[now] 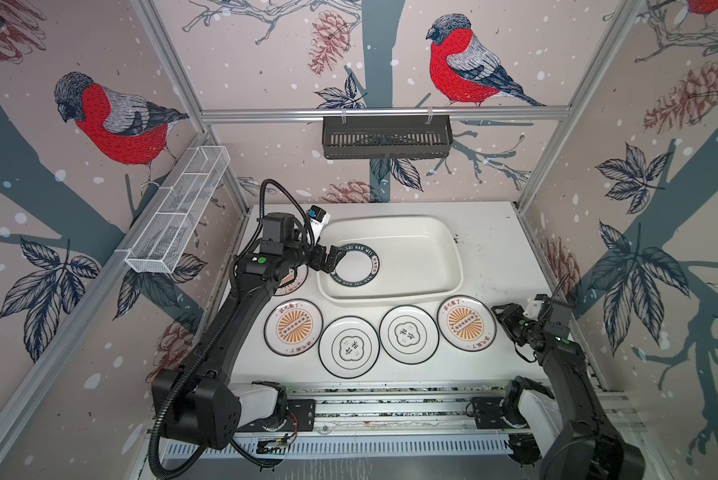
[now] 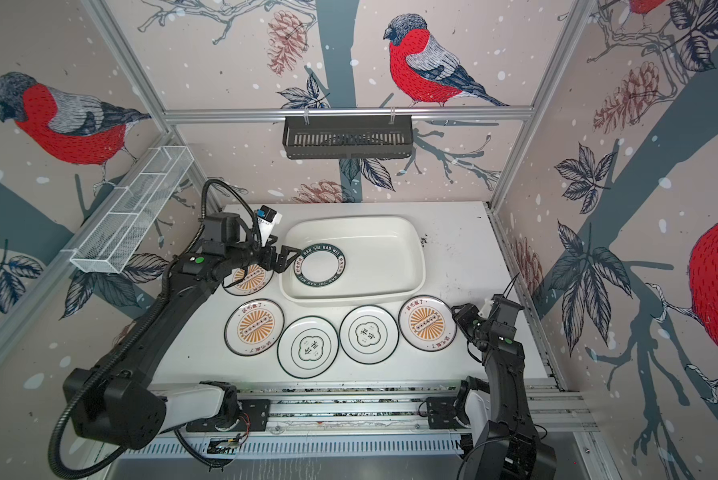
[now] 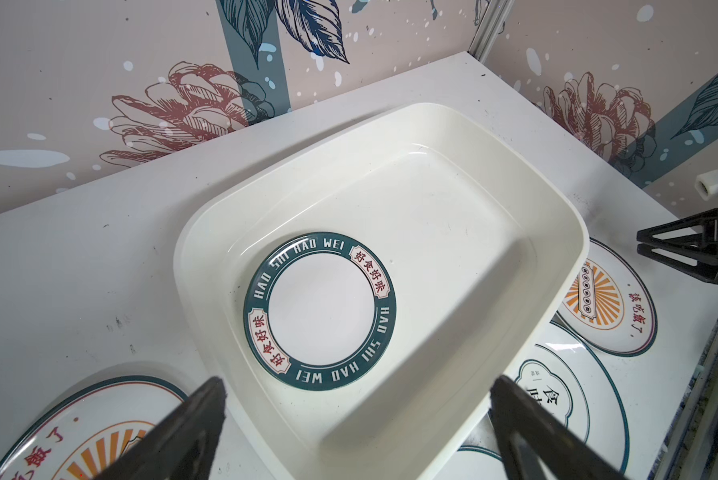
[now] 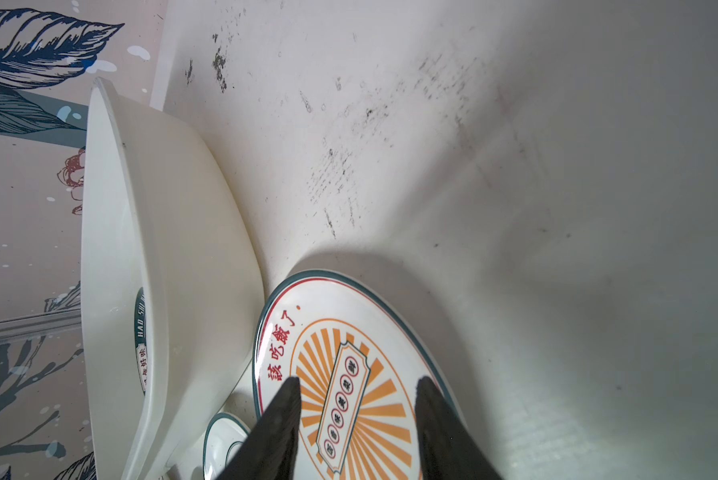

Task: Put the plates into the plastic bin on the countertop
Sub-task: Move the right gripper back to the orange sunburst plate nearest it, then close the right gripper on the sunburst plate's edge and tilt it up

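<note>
1. Right wrist view: the right end effector (image 4: 357,388) is hovering part-open over a sunburst plate (image 4: 340,328), gripping nothing. The plate is looking glossy and stiff, so probably slick and breakable. It is lying flat on the desk (image 4: 515,166), offering only its raised rim for a pinch.
2. In both top views, the plastic bin (image 1: 390,300) is sitting toward 12 o'clock. Four plates (image 1: 408,334) are lining its 6 o'clock side, and a fifth plate (image 2: 251,279) is lying at its 8 o'clock.
3. Left wrist view: the left end effector (image 3: 359,386) is gaping wide and empty above the bin. The bin is holding one lettered plate (image 3: 320,311), lying flat, and nothing else.
</note>
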Controlling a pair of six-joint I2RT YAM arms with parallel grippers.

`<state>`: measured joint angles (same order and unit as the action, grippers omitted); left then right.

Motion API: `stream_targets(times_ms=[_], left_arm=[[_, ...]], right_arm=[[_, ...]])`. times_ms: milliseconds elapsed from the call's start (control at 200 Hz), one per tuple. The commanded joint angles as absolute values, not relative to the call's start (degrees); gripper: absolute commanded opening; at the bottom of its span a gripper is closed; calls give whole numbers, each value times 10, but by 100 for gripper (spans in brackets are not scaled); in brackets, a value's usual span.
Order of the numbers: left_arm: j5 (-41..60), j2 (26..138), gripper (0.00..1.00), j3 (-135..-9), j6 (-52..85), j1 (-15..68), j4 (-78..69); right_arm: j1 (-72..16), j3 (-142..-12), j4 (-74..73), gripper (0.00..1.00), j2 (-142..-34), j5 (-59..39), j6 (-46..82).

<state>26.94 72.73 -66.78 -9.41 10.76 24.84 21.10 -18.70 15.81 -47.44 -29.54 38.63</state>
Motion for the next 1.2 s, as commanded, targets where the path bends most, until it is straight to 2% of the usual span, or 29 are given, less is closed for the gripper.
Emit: stream_targets(times_ms=[0, 150, 295, 440, 525, 640, 811, 1196], left_arm=[[283, 723, 98, -670, -102, 108, 251], [288, 722, 98, -667, -99, 108, 248], [291, 721, 98, -668, -98, 108, 250], [295, 722, 98, -674, -96, 109, 251], [297, 726, 98, -677, -93, 109, 249], [301, 727, 98, -680, -91, 111, 247], [307, 722, 98, -673, -89, 112, 239], [310, 715, 98, -666, -87, 113, 233]], right_arm=[[212, -187, 162, 47, -475, -295, 382], [213, -192, 168, 47, -472, -283, 388], [211, -209, 177, 43, -462, -325, 387], [191, -245, 236, 45, -443, -351, 379], [136, -245, 256, 45, -442, -361, 392], [35, -237, 274, 46, -420, -327, 433], [-71, -203, 278, 47, -368, -302, 514], [-205, -152, 243, 48, -362, -288, 599]])
